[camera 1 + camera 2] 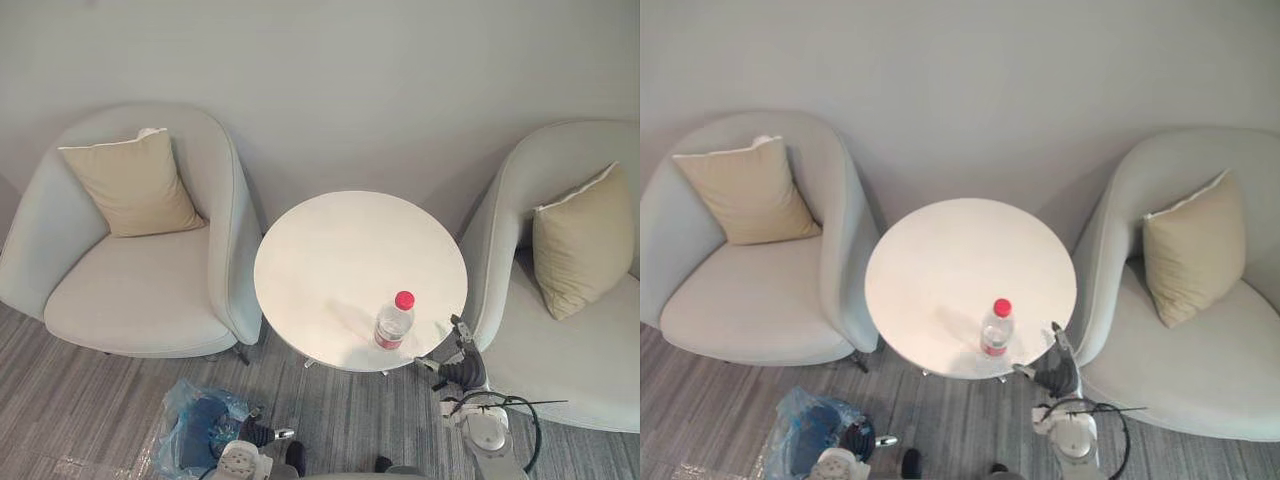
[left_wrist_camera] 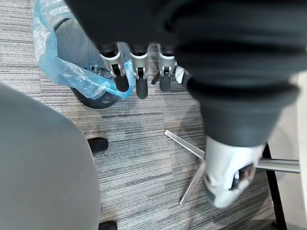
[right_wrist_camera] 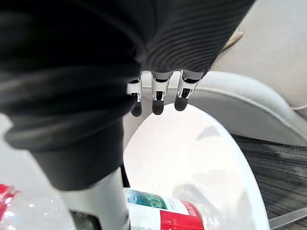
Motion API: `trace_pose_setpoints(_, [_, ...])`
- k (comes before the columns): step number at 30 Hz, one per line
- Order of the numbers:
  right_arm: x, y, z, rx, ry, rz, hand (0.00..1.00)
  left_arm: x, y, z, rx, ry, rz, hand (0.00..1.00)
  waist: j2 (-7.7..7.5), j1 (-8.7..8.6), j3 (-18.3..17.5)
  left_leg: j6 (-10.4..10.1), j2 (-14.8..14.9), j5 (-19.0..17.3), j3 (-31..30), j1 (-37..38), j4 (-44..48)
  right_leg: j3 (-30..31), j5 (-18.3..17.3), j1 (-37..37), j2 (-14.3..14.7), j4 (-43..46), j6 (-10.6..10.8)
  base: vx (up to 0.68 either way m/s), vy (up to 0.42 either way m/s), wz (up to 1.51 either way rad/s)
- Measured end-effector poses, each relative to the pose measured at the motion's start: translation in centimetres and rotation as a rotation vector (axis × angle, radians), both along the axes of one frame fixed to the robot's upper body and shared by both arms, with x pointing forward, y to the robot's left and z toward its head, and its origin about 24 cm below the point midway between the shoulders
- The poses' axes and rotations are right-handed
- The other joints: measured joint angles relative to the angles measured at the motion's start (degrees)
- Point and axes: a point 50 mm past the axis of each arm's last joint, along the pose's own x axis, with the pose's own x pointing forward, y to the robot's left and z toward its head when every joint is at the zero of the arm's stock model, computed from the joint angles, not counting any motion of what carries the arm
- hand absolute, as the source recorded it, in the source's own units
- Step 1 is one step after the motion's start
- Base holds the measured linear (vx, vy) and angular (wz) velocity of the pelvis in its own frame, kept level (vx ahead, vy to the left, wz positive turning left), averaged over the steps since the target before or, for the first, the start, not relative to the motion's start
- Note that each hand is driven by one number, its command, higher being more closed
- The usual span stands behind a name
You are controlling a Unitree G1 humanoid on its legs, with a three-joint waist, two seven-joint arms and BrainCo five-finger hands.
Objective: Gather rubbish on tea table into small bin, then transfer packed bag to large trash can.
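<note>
Bottle (image 1: 393,322) with a red cap stands upright near the front edge of the round white worktop (image 1: 330,250), between two pale armchairs. The right hand (image 1: 463,370) hovers just beside it at the rim, fingers straight and apart, holding nothing. The left hand (image 2: 138,62) hangs with relaxed, empty fingers over the blue-bagged small bin (image 1: 195,430) on the carpet.

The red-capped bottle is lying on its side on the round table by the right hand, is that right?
No, the bottle stands upright, as the left eye view shows; it is on the round table, by the right hand.
</note>
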Motion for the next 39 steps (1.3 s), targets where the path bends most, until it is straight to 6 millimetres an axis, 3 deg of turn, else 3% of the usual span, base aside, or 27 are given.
trace_pose_setpoints(11, [1.2,1.4,0.4,0.009,-0.029,0.049,0.0,0.2,-0.2,0.1,-0.001,-0.016,-0.02,0.0,-0.1,0.7,0.1,0.5,-0.3,-0.7,-1.8,0.2,1.1,-1.0,-0.8,1.0,-0.2,0.1,0.0,0.0,-0.009,0.06])
trace_pose_setpoints(22, [1.5,2.1,-1.3,0.061,0.044,0.064,0.0,0.2,0.0,0.2,0.002,-0.024,-0.018,0.0,-0.41,1.19,-0.1,0.2,-1.0,0.0,-4.9,-2.0,1.0,-4.0,-1.0,0.3,-0.5,0.2,0.2,-0.02,-0.008,0.14])
trace_pose_setpoints(29, [3.9,2.3,-0.3,0.047,-0.012,0.043,0.0,0.6,0.2,0.4,0.0,-0.041,-0.008,0.0,-0.75,1.95,1.2,0.2,-1.2,0.0,-6.1,-2.3,1.3,-5.4,-1.1,1.1,-0.4,0.0,0.1,0.02,-0.01,0.11])
trace_pose_setpoints(30, [4.3,2.3,0.0,0.045,-0.029,0.037,1.0,0.7,0.3,0.5,-0.003,-0.049,-0.002,0.0,-0.78,2.26,1.7,0.2,-1.2,0.0,-6.3,-2.5,1.5,-5.6,-1.1,1.0,-0.4,0.0,0.1,-0.06,-0.006,0.11])
trace_pose_setpoints(39, [6.3,2.1,1.6,0.104,-0.112,-0.038,1.0,1.6,0.2,1.0,-0.028,-0.09,0.029,0.0,-0.42,4.24,3.7,0.2,-2.0,0.6,-8.2,-5.2,1.9,-7.4,-2.3,-1.2,-1.1,2.0,0.4,-0.04,0.003,0.13])
